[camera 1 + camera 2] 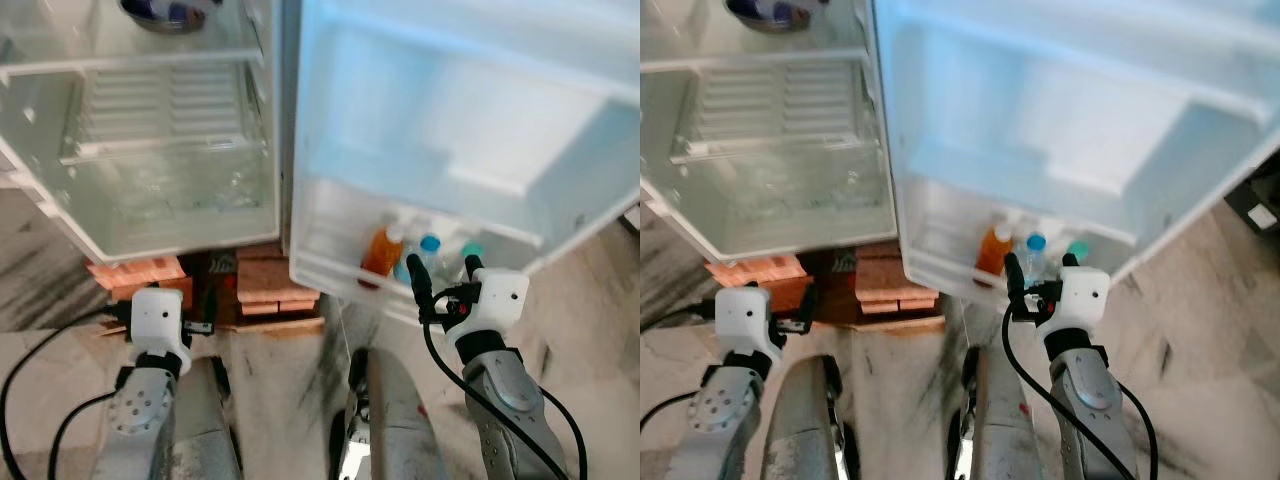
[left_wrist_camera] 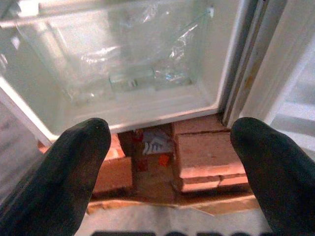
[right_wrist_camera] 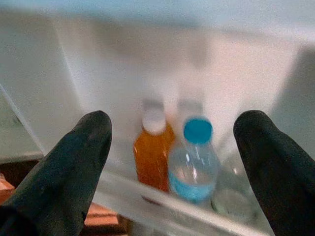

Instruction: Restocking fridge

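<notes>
The fridge stands open before me, its door (image 1: pixel 460 120) swung out to the right. In the door's bottom shelf (image 1: pixel 330 275) stand an orange juice bottle (image 1: pixel 383 250) with a white cap, a clear bottle with a blue cap (image 1: pixel 428 250) and a third bottle with a teal cap (image 1: pixel 472 253). My right gripper (image 1: pixel 441 272) is open just in front of that shelf, empty, fingers (image 3: pixel 74 162) spread either side of the orange bottle (image 3: pixel 152 152) and blue-capped bottle (image 3: pixel 194 162). My left gripper (image 2: pixel 170 162) is open and empty, low before the fridge's bottom compartment (image 2: pixel 128 73).
The fridge rests on red bricks (image 1: pixel 265 280) with some litter (image 2: pixel 152 145) between them. A glass shelf (image 1: pixel 130 62) up top carries a dark bowl (image 1: pixel 165 12). Black cables (image 1: pixel 40 350) trail from both arms. Marble floor (image 1: pixel 590 300) lies to the right.
</notes>
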### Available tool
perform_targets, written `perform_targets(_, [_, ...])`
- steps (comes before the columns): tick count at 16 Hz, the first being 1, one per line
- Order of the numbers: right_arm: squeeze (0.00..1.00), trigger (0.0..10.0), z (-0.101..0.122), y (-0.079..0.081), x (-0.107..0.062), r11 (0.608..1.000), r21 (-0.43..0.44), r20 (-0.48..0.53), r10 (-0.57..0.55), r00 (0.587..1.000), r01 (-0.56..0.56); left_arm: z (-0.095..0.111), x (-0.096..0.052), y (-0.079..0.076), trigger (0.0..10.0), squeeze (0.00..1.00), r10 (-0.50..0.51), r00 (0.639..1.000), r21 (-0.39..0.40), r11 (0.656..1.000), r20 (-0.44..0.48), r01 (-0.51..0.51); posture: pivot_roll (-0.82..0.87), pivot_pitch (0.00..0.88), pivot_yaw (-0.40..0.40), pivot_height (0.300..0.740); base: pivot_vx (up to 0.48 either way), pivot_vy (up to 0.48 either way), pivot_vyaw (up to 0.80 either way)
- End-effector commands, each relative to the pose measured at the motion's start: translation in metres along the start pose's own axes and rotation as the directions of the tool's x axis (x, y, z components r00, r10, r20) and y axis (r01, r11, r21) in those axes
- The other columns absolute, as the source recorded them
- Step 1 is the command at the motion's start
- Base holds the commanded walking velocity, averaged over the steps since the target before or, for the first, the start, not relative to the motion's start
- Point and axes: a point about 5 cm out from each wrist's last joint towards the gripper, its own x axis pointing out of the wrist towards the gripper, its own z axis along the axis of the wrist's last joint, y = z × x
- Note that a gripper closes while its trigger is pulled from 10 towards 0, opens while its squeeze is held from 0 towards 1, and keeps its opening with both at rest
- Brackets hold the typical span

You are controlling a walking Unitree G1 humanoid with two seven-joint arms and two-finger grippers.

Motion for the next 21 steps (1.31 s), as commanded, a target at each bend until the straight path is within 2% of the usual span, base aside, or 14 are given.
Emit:
perform_targets(1, [0.00, 10.0, 0.003, -0.003, -0.003, 1.000, 0.003, 0.001, -0.007, 1.000, 0.007, 0.000, -0.002, -0.002, 10.0, 0.00, -0.007, 1.000, 0.009, 1.000, 0.006, 0.007, 0.13, 0.118, -0.093, 0.667, 0.000, 0.000, 0.00])
perform_targets(3, [0.00, 10.0, 0.004, -0.005, -0.004, 1.000, 0.001, -0.004, -0.013, 1.000, 0.013, 0.001, -0.001, -0.007, 10.0, 0.00, -0.017, 1.000, 0.012, 1.000, 0.013, 0.016, 0.13, 0.118, -0.099, 0.692, 0.000, 0.000, 0.00])
perform_targets(7, [0.00, 10.0, 0.002, -0.009, -0.005, 0.999, 0.012, -0.019, -0.035, 0.999, 0.035, 0.002, -0.001, -0.006, 10.0, 0.00, -0.013, 1.000, 0.005, 1.000, 0.005, 0.013, 0.13, 0.123, -0.100, 0.740, 0.000, 0.000, 0.00])
perform_targets(8, [0.00, 10.0, 0.002, -0.009, -0.005, 0.999, 0.011, -0.020, -0.034, 0.999, 0.035, 0.003, -0.001, -0.007, 10.0, 0.00, -0.029, 0.999, 0.007, 1.000, 0.014, 0.029, 0.13, 0.123, -0.100, 0.740, 0.000, 0.000, 0.00])
perform_targets(9, [0.00, 10.0, 0.002, -0.009, -0.005, 1.000, 0.013, -0.025, -0.027, 0.999, 0.028, 0.009, -0.001, -0.011, 10.0, 0.00, -0.095, 0.994, 0.052, 0.994, 0.062, 0.092, 0.13, 0.124, -0.101, 0.740, 0.000, 0.000, 0.00])
perform_targets(11, [0.00, 10.0, 0.000, -0.008, -0.003, 1.000, 0.012, -0.036, -0.025, 0.999, 0.026, 0.011, 0.000, -0.016, 10.0, 0.00, -0.136, 0.989, 0.050, 0.990, 0.059, 0.133, 0.12, 0.129, -0.098, 0.740, 0.000, 0.000, 0.00])
perform_targets(14, [0.00, 10.0, -0.003, -0.003, -0.005, 1.000, 0.020, -0.046, 0.011, 0.999, -0.010, 0.010, 0.000, -0.019, 10.0, 0.00, -0.145, 0.988, 0.043, 0.989, 0.049, 0.143, 0.12, 0.132, -0.097, 0.740, 0.000, 0.000, 0.00])
perform_targets(17, [0.00, 10.0, -0.005, 0.001, -0.009, 0.995, 0.084, -0.045, 0.051, 0.998, -0.047, 0.007, -0.002, -0.023, 10.0, 0.00, -0.164, 0.986, 0.037, 0.986, 0.037, 0.162, 0.12, 0.134, -0.096, 0.740, -0.082, 0.000, 0.00])
perform_targets(21, [0.00, 10.0, -0.011, -0.003, -0.004, 0.997, 0.070, -0.098, 0.046, 0.994, -0.040, 0.007, -0.002, -0.022, 10.0, 0.00, -0.164, 0.986, 0.040, 0.986, 0.030, 0.163, 0.12, 0.145, -0.093, 0.740, -0.279, 0.000, 0.00])
